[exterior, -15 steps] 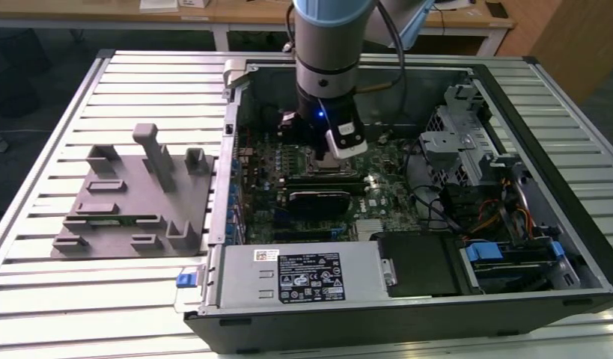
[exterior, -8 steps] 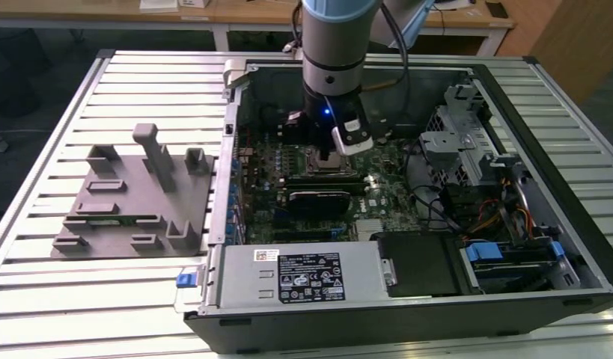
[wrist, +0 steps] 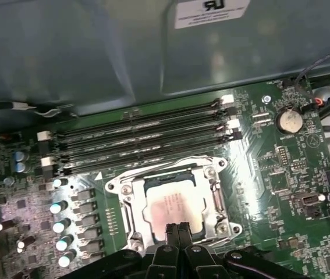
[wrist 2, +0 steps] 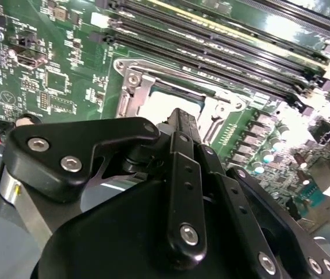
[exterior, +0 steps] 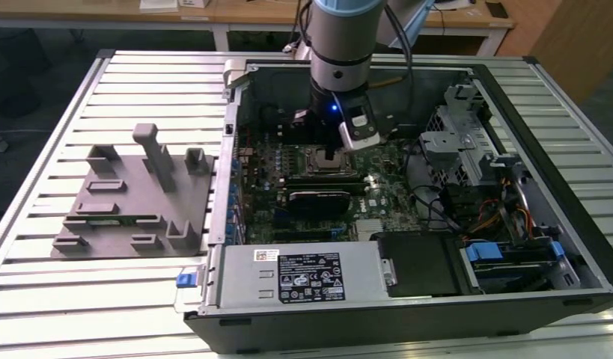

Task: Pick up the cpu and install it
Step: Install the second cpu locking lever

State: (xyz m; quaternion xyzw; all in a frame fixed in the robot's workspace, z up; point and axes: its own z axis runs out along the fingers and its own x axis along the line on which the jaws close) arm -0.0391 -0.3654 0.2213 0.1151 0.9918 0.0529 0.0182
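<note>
Your gripper (wrist: 178, 228), fingers pressed together and holding nothing, hovers just over the cpu (wrist: 173, 204) seated in its socket (wrist: 131, 210); keep any contact light and square.

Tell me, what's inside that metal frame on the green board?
The cpu lies inside the socket frame, its silver lid facing up. The gripper covers its near edge, and what lies beneath the cpu is hidden.

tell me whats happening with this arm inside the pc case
A single robot arm is reaching down into an open computer case lying on a slatted table. Its gripper hangs right above the motherboard's processor socket, fingertips pressed together with nothing between them. The cpu already lies in the socket's metal frame, its silver lid facing up. A grey parts holder stands on the table beside the case.
</note>
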